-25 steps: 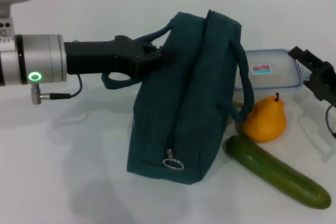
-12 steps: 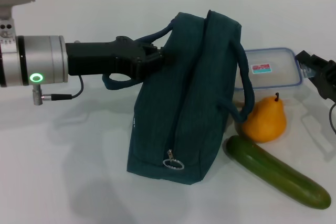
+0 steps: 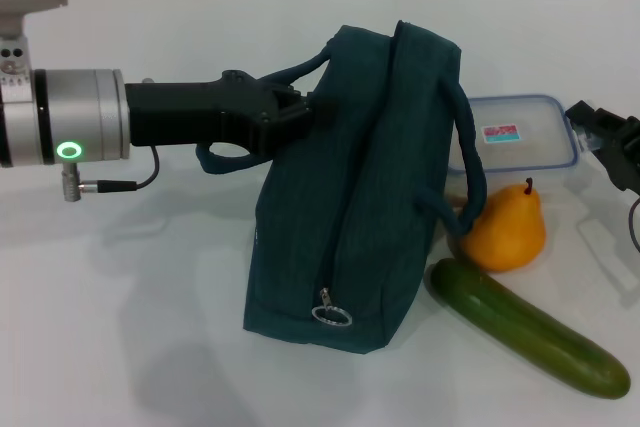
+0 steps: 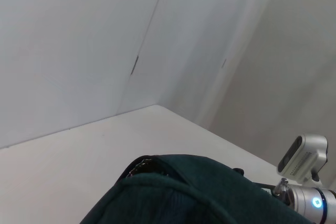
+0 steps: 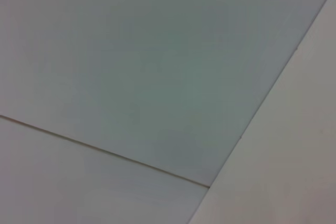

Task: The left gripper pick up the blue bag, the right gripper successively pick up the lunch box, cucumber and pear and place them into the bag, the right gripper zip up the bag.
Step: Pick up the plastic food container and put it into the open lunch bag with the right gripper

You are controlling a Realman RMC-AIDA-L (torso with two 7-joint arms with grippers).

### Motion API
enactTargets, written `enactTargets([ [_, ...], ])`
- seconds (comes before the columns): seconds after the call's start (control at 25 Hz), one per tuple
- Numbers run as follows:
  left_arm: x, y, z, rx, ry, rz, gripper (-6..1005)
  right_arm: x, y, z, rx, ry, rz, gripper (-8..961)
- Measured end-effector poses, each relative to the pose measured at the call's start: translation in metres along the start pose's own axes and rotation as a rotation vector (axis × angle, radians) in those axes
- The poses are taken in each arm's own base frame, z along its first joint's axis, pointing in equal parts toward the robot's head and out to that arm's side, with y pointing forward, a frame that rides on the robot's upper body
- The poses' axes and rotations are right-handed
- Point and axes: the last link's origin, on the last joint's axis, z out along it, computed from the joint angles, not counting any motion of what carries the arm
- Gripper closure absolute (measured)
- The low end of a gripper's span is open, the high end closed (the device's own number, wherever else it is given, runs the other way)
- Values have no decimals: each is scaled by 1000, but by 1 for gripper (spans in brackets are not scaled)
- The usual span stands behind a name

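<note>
Since a second ago, the right gripper (image 3: 607, 139), a black claw, has stayed almost in place; whether its fingers are apart cannot be told. The black, silver-wristed left gripper (image 3: 296, 112) is clamped on the dark teal fabric bag (image 3: 350, 207) at its upper left side. Right of the bag sit the clear grey-blue-rimmed lunch box (image 3: 515, 132), orange-yellow pear (image 3: 505, 229) and dark green cucumber (image 3: 530, 339).

pear (image 3: 504, 235) before lunch box (image 3: 520, 132); cucumber (image 3: 530, 328) nearest
</note>
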Motion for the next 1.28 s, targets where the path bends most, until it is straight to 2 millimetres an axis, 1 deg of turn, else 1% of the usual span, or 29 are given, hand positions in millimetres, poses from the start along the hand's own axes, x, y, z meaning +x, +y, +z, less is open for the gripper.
enactTargets([
  [0.12, 0, 0, 0, -1, 0, 11, 956, 0, -1, -2, 0, -2, -23, 850],
  [0.36, -2, 2, -4, -6, 45, 85, 955, -3, 5, -5, -46, -7, -167, 850],
  [0.64, -6, 4, -8, -4, 104, 129, 953, -11, 26, -1, -181, -20, -406, 851],
  [0.8, -8, 4, -8, -3, 111, 149, 952, -15, 39, -6, -277, -22, -509, 853],
  [1.0, -9, 4, -8, 0, 112, 156, 951, -26, 49, -11, -336, -52, -599, 855],
  [1.16, -9, 4, -9, 1, 113, 156, 950, -32, 54, -13, -359, -67, -633, 856],
  [1.28, -8, 4, -9, 2, 112, 159, 949, -39, 63, -16, -411, -83, -651, 856],
])
